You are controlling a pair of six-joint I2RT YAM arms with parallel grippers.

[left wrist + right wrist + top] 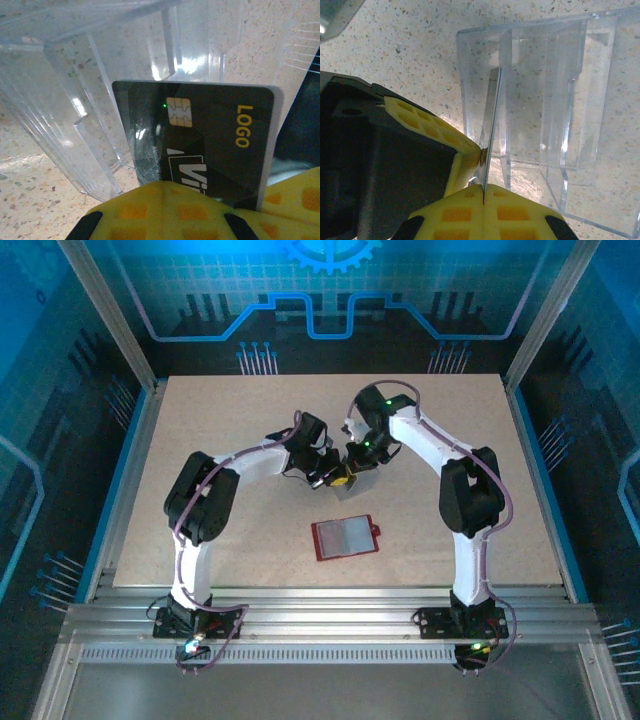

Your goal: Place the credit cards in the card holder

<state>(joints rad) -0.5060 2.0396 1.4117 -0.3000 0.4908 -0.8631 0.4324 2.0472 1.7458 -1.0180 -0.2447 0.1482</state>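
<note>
One dark credit card (215, 145) with a gold chip and a yellow "LOGO" stands upright; in the right wrist view the card (491, 115) shows edge-on. My right gripper (484, 192) is shut on its lower edge. My left gripper (167, 195) is shut with nothing between its pads, and its yellow fingertips (470, 150) touch the card's face from the left. Both grippers meet over mid-table, left gripper (337, 479) and right gripper (359, 462). The card holder (347, 537), a red wallet, lies open and flat in front of them, showing pale pockets.
A clear plastic box (555, 100) with upright dividers lies on the speckled table just behind the held card; in the left wrist view the box (75, 100) is behind and left of it. Blue walls stand round the table (200, 430).
</note>
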